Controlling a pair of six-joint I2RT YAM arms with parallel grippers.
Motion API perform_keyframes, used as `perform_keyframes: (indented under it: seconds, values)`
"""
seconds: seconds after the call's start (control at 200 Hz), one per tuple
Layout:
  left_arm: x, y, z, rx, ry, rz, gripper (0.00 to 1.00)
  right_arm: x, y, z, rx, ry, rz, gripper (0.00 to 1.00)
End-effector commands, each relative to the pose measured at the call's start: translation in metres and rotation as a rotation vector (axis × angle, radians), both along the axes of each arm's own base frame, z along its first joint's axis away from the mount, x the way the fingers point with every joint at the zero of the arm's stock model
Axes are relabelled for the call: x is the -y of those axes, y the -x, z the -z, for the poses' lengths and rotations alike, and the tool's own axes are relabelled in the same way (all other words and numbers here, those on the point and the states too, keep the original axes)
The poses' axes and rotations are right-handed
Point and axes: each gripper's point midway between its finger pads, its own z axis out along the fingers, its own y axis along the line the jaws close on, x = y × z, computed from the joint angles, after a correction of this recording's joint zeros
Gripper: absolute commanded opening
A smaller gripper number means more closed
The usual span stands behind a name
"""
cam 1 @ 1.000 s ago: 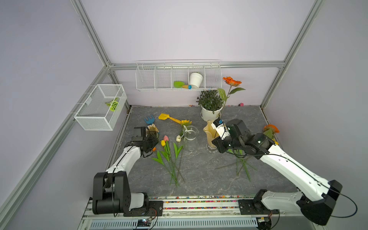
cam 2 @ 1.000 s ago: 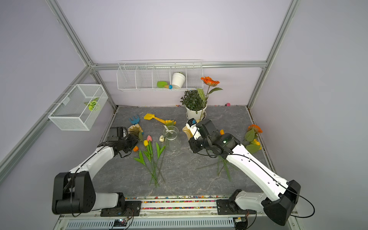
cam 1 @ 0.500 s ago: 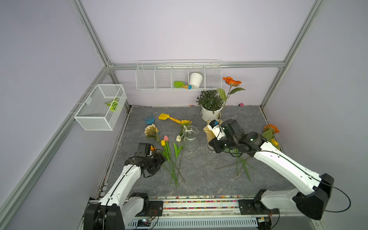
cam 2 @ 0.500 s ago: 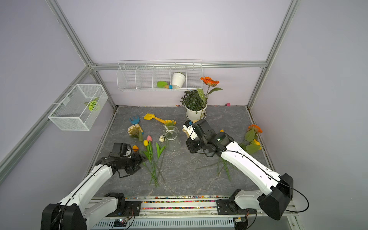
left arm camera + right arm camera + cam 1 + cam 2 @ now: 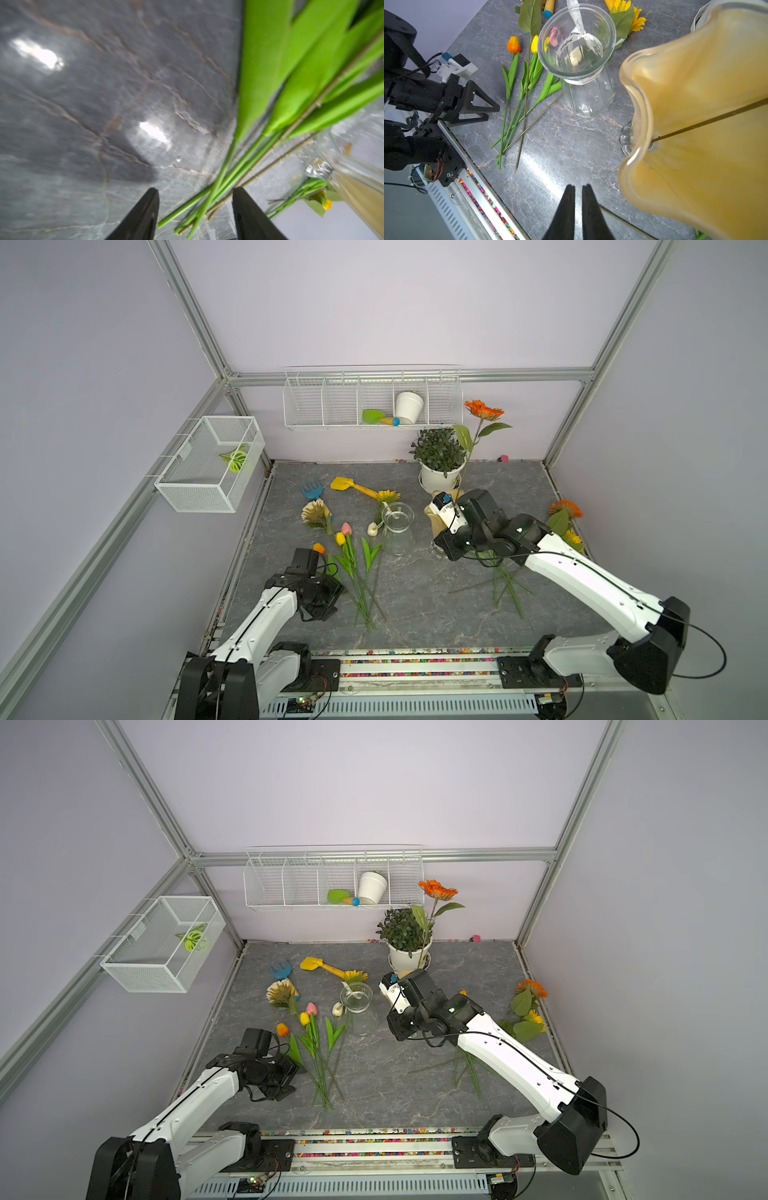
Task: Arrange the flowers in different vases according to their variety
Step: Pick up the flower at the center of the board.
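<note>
Several tulips with pink (image 5: 346,528), yellow, orange and white buds lie on the grey floor, stems (image 5: 228,176) bunched together. My left gripper (image 5: 195,197) is open, low over the stem ends, which lie between its fingers (image 5: 337,594). A clear flask vase (image 5: 397,531) stands empty. Beside it is the pale-yellow vase (image 5: 695,124), holding one orange flower (image 5: 484,409). My right gripper (image 5: 578,187) is shut on nothing, close beside that vase's rim. A cream flower (image 5: 314,512) and a yellow one (image 5: 387,494) lie on the floor. More blooms (image 5: 565,508) lie at the right.
A leafy potted plant (image 5: 438,456) stands behind the yellow vase. A yellow toy shovel (image 5: 349,485) and blue rake (image 5: 311,489) lie at the back left. A wire shelf (image 5: 332,406) and a mesh basket (image 5: 199,489) hang on the walls.
My left arm has drawn back from the cream flower, which now lies on the floor, and come down by the tulip stem ends. The right gripper has barely shifted beside the yellow vase.
</note>
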Motion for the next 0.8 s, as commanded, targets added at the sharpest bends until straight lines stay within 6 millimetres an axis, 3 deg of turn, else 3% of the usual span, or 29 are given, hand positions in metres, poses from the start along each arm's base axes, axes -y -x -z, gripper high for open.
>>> perform_keyframes:
  seconds: [0.0, 0.27, 0.65, 0.795]
  values:
    - [-0.008, -0.013, -0.005, 0.017, -0.058, -0.065, 0.61, -0.004, 0.006, 0.007, -0.016, 0.015, -0.043, 0.15]
    - [-0.015, -0.019, -0.001, 0.023, -0.122, -0.130, 0.59, -0.008, 0.006, 0.015, -0.015, 0.014, -0.069, 0.14]
    - [0.011, -0.039, 0.001, 0.043, -0.163, -0.097, 0.58, -0.014, 0.009, 0.020, -0.033, 0.001, -0.109, 0.14]
    - [0.012, -0.040, 0.009, 0.016, -0.190, -0.083, 0.57, -0.014, 0.011, 0.019, -0.032, -0.005, -0.113, 0.13]
